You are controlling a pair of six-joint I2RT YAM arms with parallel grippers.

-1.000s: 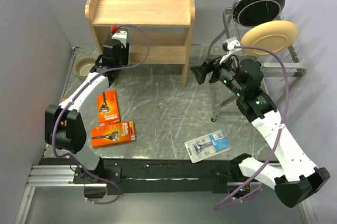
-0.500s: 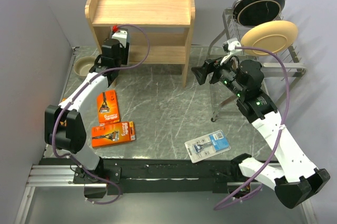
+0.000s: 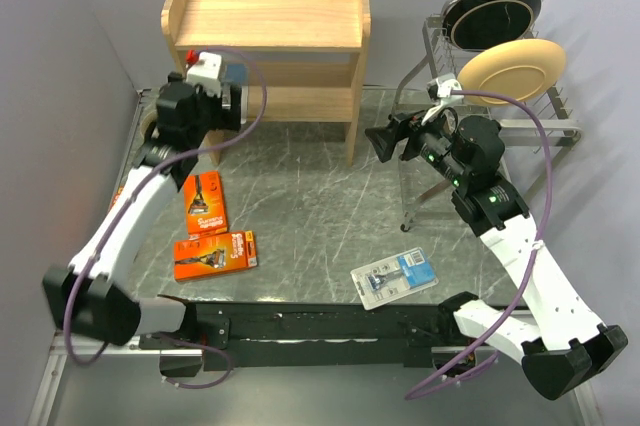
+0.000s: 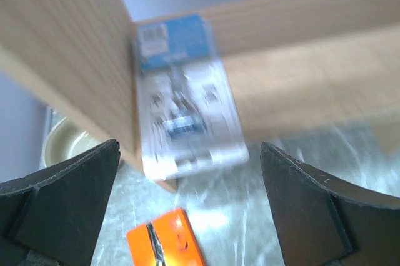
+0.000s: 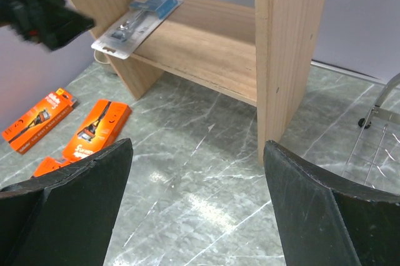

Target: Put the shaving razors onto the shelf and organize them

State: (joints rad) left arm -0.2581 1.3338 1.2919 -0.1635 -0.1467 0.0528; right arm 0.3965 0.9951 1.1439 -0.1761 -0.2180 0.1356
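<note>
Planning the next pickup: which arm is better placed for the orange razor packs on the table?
Left. The orange packs lie on its side, near the open left claw; the right claw hovers across the table.

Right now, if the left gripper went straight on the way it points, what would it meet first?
Most likely the blue-white razor blister pack overhanging the front of the shelf's lower board; it lies dead ahead of the open left gripper. Blur leaves depth uncertain.
</note>
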